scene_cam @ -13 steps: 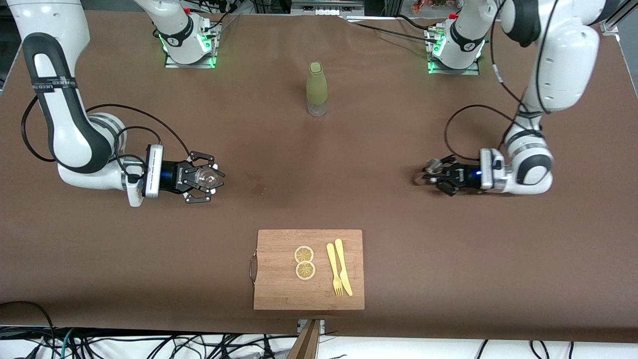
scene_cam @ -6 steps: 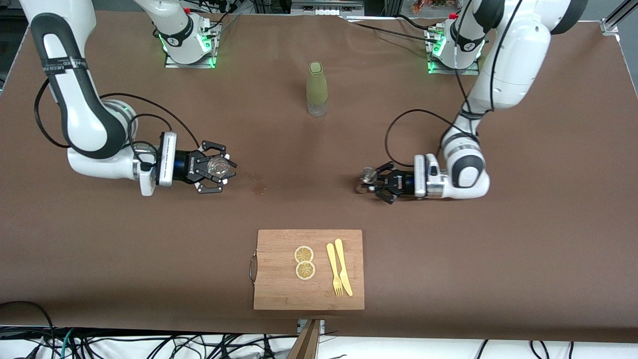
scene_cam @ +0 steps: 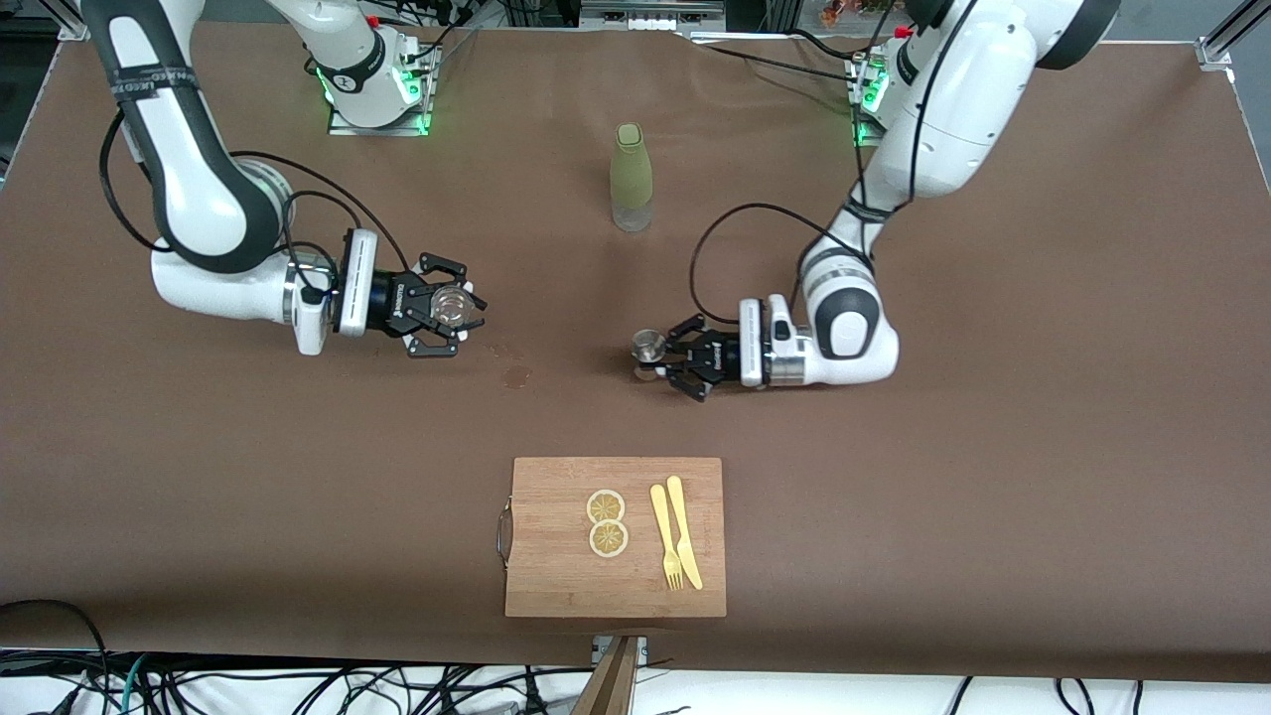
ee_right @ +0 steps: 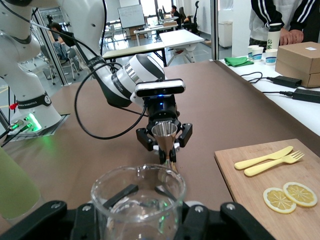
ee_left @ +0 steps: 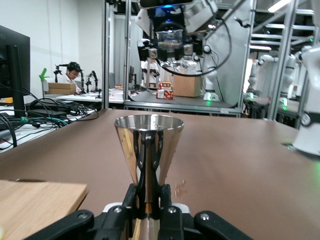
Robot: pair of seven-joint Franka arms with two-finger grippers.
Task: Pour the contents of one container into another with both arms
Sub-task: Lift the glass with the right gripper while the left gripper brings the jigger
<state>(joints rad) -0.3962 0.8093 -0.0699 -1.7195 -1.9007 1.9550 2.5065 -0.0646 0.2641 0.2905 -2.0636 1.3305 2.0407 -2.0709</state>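
My right gripper [scene_cam: 452, 310] is shut on the small clear glass tumbler [scene_cam: 455, 305], held upright high over the table toward the right arm's end. Up close in the right wrist view, the tumbler [ee_right: 138, 200] stands between the fingers of that gripper [ee_right: 138, 220]. My left gripper [scene_cam: 657, 356] is shut on the silver hourglass jigger [scene_cam: 649, 347], upright over the table's middle. The left wrist view has the jigger [ee_left: 148, 145] clamped at its narrow waist by the left gripper [ee_left: 150, 200]. The two grippers face each other, apart, with bare table between them.
A tall olive-green bottle [scene_cam: 631, 177] stands farther from the front camera than both grippers. A wooden cutting board [scene_cam: 556, 566] lies nearer the camera, carrying two lemon slices [scene_cam: 606, 521] and a yellow fork and knife [scene_cam: 675, 544]. A small dark stain [scene_cam: 515, 375] marks the cloth.
Both arms have moved toward the table's middle. The left gripper has carried the jigger a long way toward the right arm's end; the right gripper has moved the tumbler a shorter way toward it.
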